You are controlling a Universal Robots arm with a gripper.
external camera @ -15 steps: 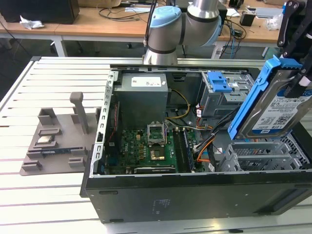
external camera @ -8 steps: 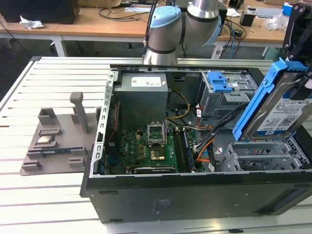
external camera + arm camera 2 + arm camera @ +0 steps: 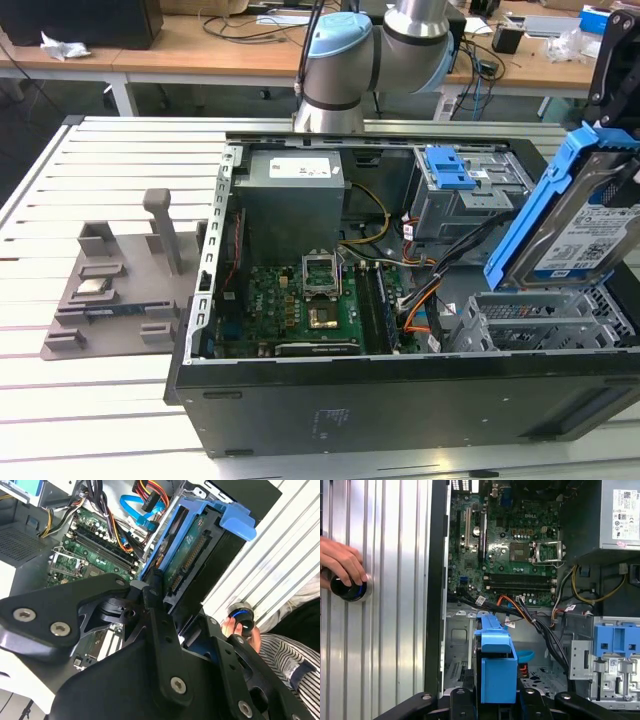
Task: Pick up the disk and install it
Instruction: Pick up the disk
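The disk [image 3: 585, 225], a flat silver metal hard drive in a blue plastic frame, runs off the exterior view's right edge, so its far side and part of its label are lost. My black gripper [image 3: 495, 700] is clamped on it, but in both wrist views my own dark body covers its lower end and the contact itself. A person's hand [image 3: 339, 560] is cut by the picture's edge, and it touches a round black-and-blue object [image 3: 348, 587] I cannot identify.
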